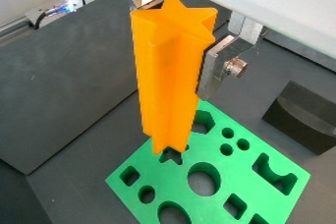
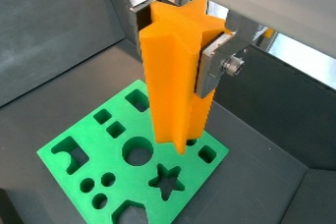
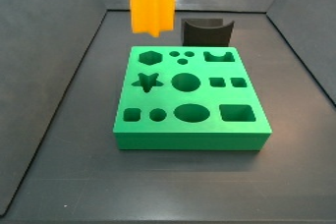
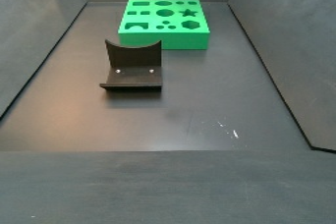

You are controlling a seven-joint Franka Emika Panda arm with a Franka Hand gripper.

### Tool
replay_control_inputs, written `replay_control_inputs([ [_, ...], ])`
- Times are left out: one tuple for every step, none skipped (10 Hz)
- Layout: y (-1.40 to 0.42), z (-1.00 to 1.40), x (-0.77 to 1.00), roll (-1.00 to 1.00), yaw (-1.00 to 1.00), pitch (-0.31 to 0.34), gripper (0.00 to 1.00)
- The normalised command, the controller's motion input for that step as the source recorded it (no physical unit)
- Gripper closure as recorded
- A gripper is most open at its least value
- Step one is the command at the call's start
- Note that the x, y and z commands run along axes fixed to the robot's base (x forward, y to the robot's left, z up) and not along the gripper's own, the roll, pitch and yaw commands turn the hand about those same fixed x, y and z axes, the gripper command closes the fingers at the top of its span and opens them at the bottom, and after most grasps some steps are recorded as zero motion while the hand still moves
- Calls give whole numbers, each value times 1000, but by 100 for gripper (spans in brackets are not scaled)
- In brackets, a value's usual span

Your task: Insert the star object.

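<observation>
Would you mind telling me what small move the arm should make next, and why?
Probably shift the tool sideways until the star object hangs over the star-shaped hole. In a side view the peg is held high above the green block's far edge, not over that hole.

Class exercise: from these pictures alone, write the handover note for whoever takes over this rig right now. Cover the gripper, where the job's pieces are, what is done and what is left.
Gripper: shut on the star object, held upright above the green block; one silver finger presses its side.
Star object: in a side view it hangs high over the block's far left corner, its top out of frame.
Green block: flat on the dark floor; its star-shaped hole is empty.
Dark grey curved piece: on the floor, apart from the block.
Done: peg picked up and carried to the block.
Left: line it up over the star hole, lower, insert.
</observation>
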Motion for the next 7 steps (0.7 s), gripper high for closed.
replay_control_inputs([
  [3, -446, -29, 87, -9, -43, 100],
  [26, -691, -80, 193, 0, -64, 100],
  [40, -837, -9, 146, 26, -83, 100],
  [0, -866, -34, 141, 0, -113, 100],
  [6, -823, 0, 230, 0, -61, 100],
  [0, -694, -331, 311, 0, -61, 100],
  [34, -634, -291, 330, -114, -41, 100],
])
